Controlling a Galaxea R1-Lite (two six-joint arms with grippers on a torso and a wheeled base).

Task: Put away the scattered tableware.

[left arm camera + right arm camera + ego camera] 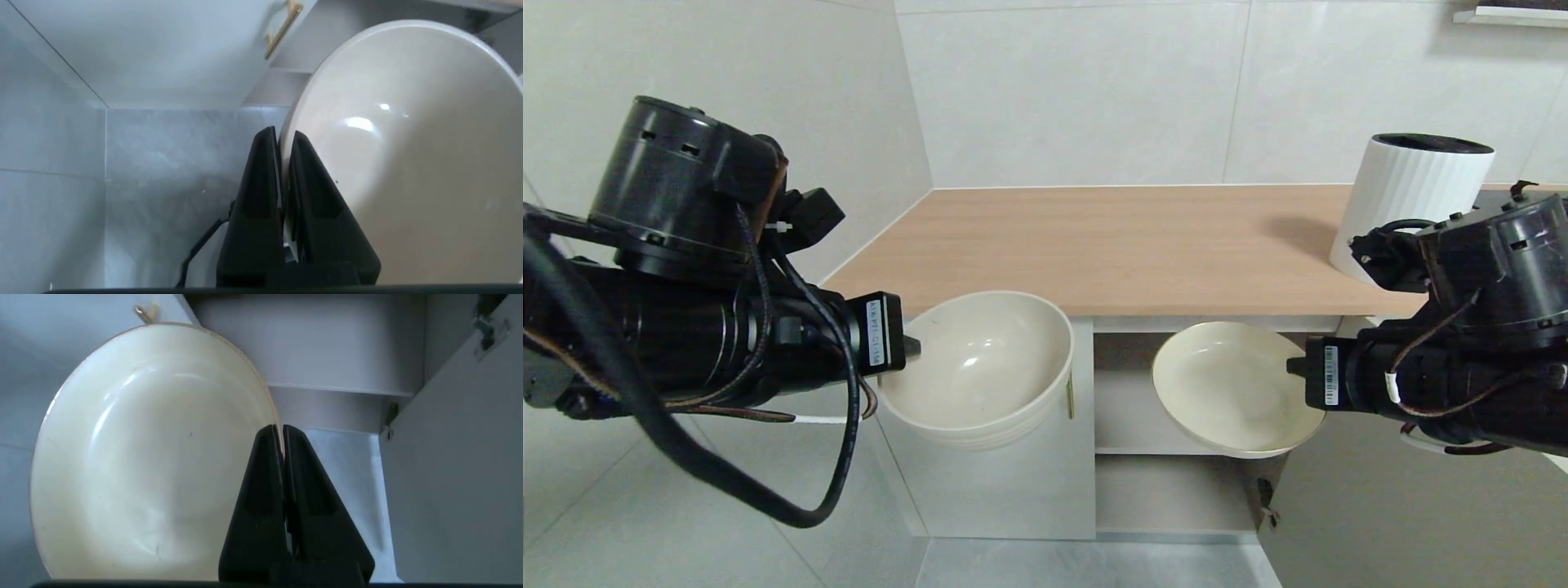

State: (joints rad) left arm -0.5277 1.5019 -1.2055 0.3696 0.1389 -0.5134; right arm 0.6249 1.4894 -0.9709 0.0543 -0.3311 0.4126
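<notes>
Black fingers [263, 171] of the left gripper [283, 139] are pinched together on the rim of a cream bowl [409, 147], one pad inside the wall and one outside. The right gripper [282, 437] holds the rim of a cream plate [155, 457] in the same thin clamp.

Out from the fingers, both pieces hang in the air below the front edge of the wooden counter [1111, 245]. The bowl is tilted with its hollow facing up and forward, and it sits in front of the closed cabinet door [1013, 490] with the brass handle [1070, 400]. The plate is also tilted. It is held before the open compartment, just above the white shelf [1143, 449], with the open door [1380, 506] swung out on the robot's right. A white ribbed container [1409, 204] stands on the counter, well apart from both pieces.

I judge the task to be at the stowing step: both pieces are lifted and brought to the cabinet, and neither is set down yet. The plate looks best placed to go in first. That calls for levelling it, sliding it over the shelf lip clear of the open door, and only then parting the fingers. The bowl would need to shift toward the robot's right to reach the opening, since the door behind it is shut and both grippers are full.
</notes>
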